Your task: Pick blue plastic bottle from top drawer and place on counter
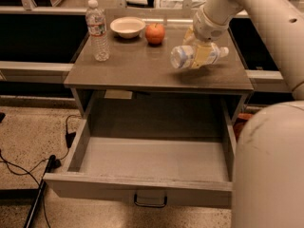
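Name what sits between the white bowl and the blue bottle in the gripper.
The apple, on the counter right of the bowl, in the camera view. The gripper holds the blue plastic bottle on its side over the counter's right part.

Warm overhead light; the gripper (201, 56) holding the blue plastic bottle (180, 57) shadows the counter (137, 64) beneath.
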`<state>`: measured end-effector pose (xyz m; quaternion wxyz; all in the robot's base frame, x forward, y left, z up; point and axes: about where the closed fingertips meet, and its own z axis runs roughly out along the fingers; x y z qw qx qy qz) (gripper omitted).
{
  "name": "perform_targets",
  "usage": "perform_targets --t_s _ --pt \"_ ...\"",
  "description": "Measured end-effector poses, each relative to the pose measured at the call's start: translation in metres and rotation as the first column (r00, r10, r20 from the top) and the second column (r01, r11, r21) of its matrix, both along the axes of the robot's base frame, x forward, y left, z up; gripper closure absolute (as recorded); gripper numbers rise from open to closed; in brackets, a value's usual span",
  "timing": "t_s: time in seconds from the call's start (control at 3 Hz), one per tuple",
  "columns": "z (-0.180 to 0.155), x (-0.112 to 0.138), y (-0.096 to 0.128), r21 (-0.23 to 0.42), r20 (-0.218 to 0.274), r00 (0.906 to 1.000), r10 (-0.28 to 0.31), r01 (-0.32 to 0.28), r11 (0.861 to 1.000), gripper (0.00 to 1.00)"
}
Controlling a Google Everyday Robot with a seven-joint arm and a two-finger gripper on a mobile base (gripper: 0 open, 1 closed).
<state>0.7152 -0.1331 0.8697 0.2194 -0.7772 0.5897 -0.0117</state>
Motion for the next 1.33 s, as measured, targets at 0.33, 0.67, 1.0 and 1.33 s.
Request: perform_targets --t_s 0.33,0.67,1.0,1.33 --pt "-0.0095 0.0136 0.0003 0.024 -0.040 0.9980 -0.048 0.049 0.999 1.00" --pt "-0.0086 0.0161 -0.0001 0.028 -0.036 0.9980 -0.052 0.053 0.998 0.82" --pt "-0.0086 0.0161 -0.0001 0.028 -0.036 0.9980 -0.052 0.053 0.998 0.59" --pt "-0.0086 0.0161 -0.0001 0.028 -0.036 0.9980 -0.052 0.053 0.998 0.35"
